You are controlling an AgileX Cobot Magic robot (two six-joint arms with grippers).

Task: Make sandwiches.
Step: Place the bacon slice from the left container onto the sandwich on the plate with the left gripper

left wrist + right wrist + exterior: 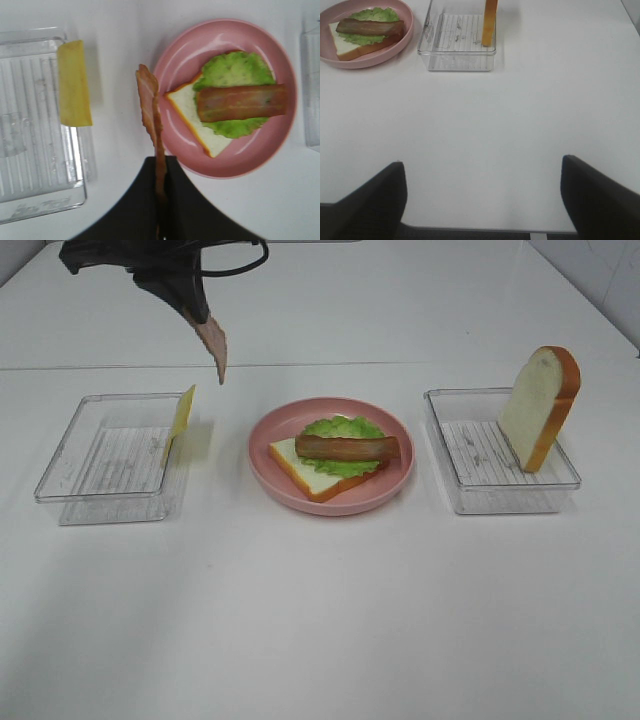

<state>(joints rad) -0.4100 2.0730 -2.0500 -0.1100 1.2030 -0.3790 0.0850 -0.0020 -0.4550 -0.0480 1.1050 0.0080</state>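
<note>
- Left fingers (140, 200) are clamped together on one end of a bacon strip (149, 102). The strip dangles from them, long axis close to vertical, tip down, clear of the desk (320, 620).
- Right fingers (370, 200) stand wide apart with nothing between them, high over bare desk and well away from the food.
- Here's the relation that matters: the half-built sandwich (330, 460) sits on the pink plate (268, 445), and in the high view that is to the right of the left fingers and nearer the camera. The hanging strip stops just short of the plate's rim.
- The laid bacon (347, 448) lies lengthwise across the lettuce (345, 428). My read is that the held strip has to swing from hanging to flat alongside it.
- The left arm is clearly the nearer one to the plate.
- Bacon count: two strips, one held and one laid.
- Bread count: two slices. The bottom slice (300, 470) is under the lettuce, and the upright slice (540, 405) leans inside the right tray (470, 495).
- One lettuce leaf. One cheese slice (181, 418), propped on the wall of the left tray (70, 465).
- Two clear trays, one plate.
</note>
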